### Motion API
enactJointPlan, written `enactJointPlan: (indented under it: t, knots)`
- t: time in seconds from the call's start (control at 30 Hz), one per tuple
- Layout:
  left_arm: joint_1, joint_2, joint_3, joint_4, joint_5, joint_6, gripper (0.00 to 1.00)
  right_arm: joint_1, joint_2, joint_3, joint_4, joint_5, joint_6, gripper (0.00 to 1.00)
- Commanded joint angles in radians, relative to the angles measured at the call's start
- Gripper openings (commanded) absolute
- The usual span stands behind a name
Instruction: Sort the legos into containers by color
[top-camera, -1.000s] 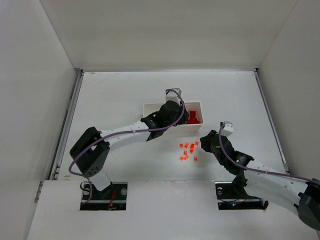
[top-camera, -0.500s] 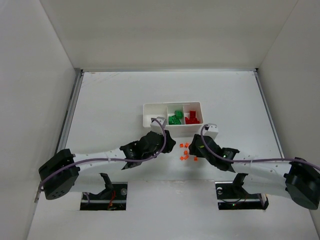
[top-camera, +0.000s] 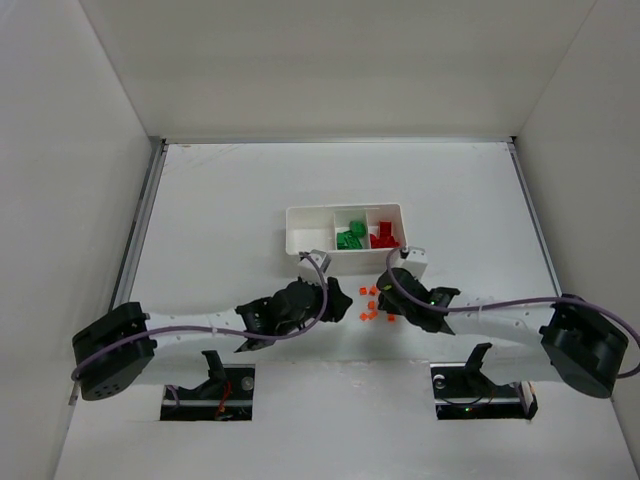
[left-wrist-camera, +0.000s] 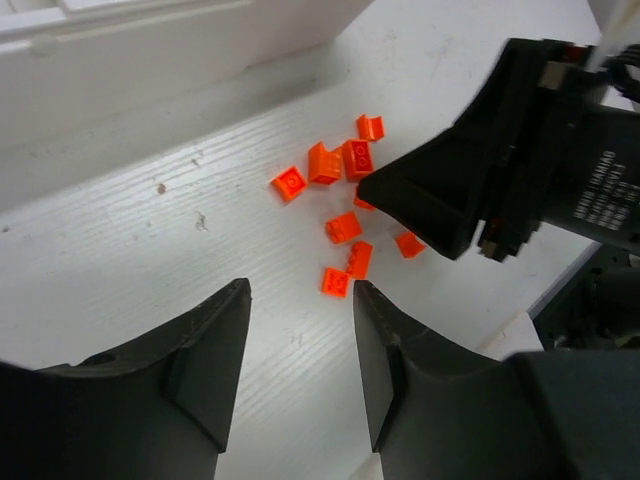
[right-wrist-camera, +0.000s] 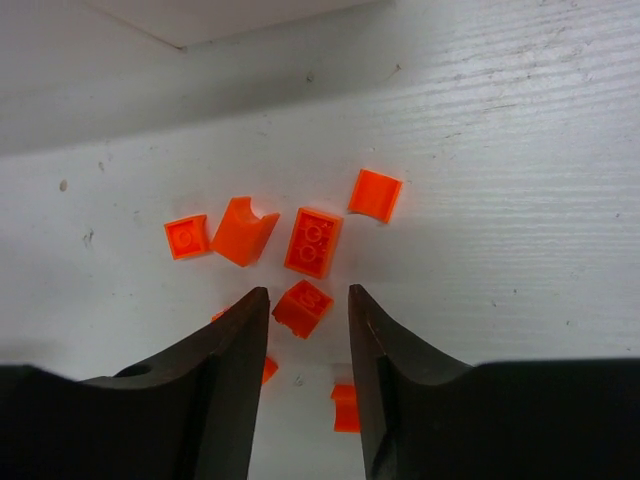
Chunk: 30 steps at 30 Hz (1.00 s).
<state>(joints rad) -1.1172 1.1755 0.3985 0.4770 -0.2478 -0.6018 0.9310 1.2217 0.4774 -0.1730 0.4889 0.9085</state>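
Observation:
Several tiny orange legos (top-camera: 373, 304) lie loose on the table just in front of the white three-compartment tray (top-camera: 294, 214). Green legos (top-camera: 350, 238) fill its middle compartment and red legos (top-camera: 386, 235) its right one; the left one looks empty. My left gripper (top-camera: 342, 302) is open and empty, low at the left of the orange pile (left-wrist-camera: 340, 228). My right gripper (top-camera: 384, 291) is open at the pile's right side. In the right wrist view its tips (right-wrist-camera: 307, 293) straddle one orange lego (right-wrist-camera: 303, 308) lying on the table, without touching it.
The tray's front wall shows at the top of the left wrist view (left-wrist-camera: 150, 40) and the right wrist view (right-wrist-camera: 230, 15). The right gripper's dark body (left-wrist-camera: 470, 190) sits close over the pile, opposite my left fingers (left-wrist-camera: 210, 350). White walls enclose the table.
The left arm has pulled back from over the tray to the left of the orange pile. The right arm has swung left onto the pile.

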Motion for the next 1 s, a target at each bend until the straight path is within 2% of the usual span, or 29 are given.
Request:
enactJointPlan:
  t: [0.0,0.1,0.2,0.57,0.77,0.97]
  knots:
    - [-0.039,-0.008,-0.01,0.089,-0.007,0.017,0.45,0.009,0.044,0.055,-0.013,0.002,0.02,0.39]
    - [-0.069,0.015,0.002,0.095,-0.015,0.025,0.48,0.009,0.058,0.064,-0.014,0.02,0.029,0.26]
    - [-0.094,0.039,0.017,0.095,-0.024,0.03,0.48,0.01,0.024,0.056,-0.016,0.039,0.041,0.19]
    - [-0.134,0.188,0.144,0.084,-0.062,0.059,0.48,-0.019,-0.365,-0.029,-0.025,0.079,0.01,0.18]
    - [-0.141,0.331,0.256,0.031,-0.085,0.073,0.4,-0.076,-0.602,-0.097,-0.025,0.059,-0.005,0.19]
    - [-0.138,0.444,0.356,-0.063,-0.171,0.082,0.32,-0.14,-0.709,-0.131,-0.033,-0.018,-0.031,0.19]
